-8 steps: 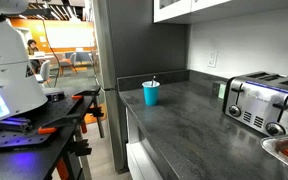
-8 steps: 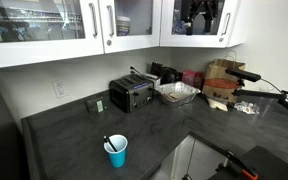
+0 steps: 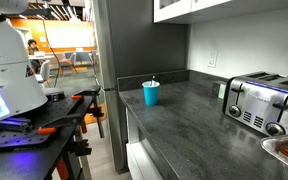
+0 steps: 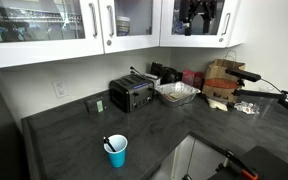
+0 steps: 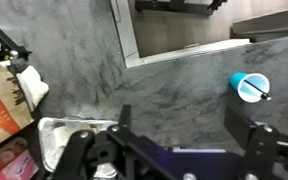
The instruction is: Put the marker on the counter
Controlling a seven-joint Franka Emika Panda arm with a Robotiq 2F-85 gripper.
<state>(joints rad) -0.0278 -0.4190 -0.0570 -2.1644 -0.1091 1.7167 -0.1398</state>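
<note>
In the wrist view a foil tray (image 5: 54,135) sits at the left on the counter (image 5: 84,60). The claw (image 5: 184,135) hangs over the middle with its jaws spread wide and nothing between them. The blue cup (image 5: 249,85) stands up and to the right, past the finger on that side of the picture. The marker (image 5: 255,92) is inside that cup, not yet on the counter, and from above it shows as a short line across the cup's mouth. In an exterior view the marker (image 3: 153,82) leans, its tip poking above the rim, with the toaster (image 3: 261,100) well apart to the right. As I judge it, the claw has to shift towards the cup, then come down along that leaning axis to pinch the exposed tip
</note>
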